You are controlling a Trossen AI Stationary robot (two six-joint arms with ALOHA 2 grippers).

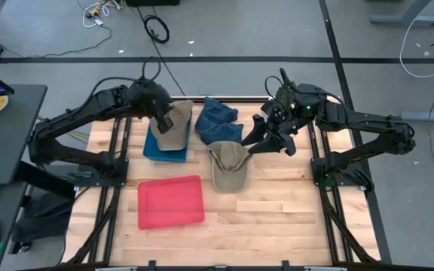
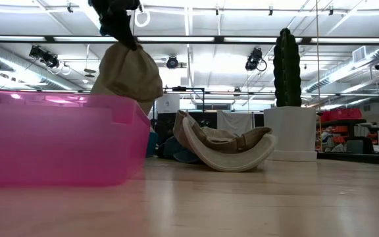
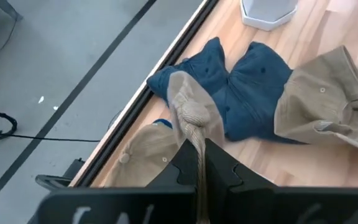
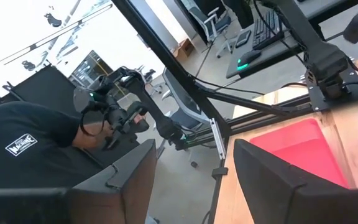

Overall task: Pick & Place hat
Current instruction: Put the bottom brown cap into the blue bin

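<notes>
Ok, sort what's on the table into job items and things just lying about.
Job items: tan hat pinched in the left gripper, lifted above the blue bin; red bin; right gripper, open.

Lying about: second tan hat, blue hat, white pot with cactus.

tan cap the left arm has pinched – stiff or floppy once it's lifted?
Likely floppy: the tan cap droops in folds from the left end effector, which grips only a thin edge. Probably light, since that pinch carries it. Its hanging crown may swing.

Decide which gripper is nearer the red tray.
Left. The left gripper holds a tan hat above the blue bin, just beyond the red tray; the right gripper hovers open farther away.
</notes>
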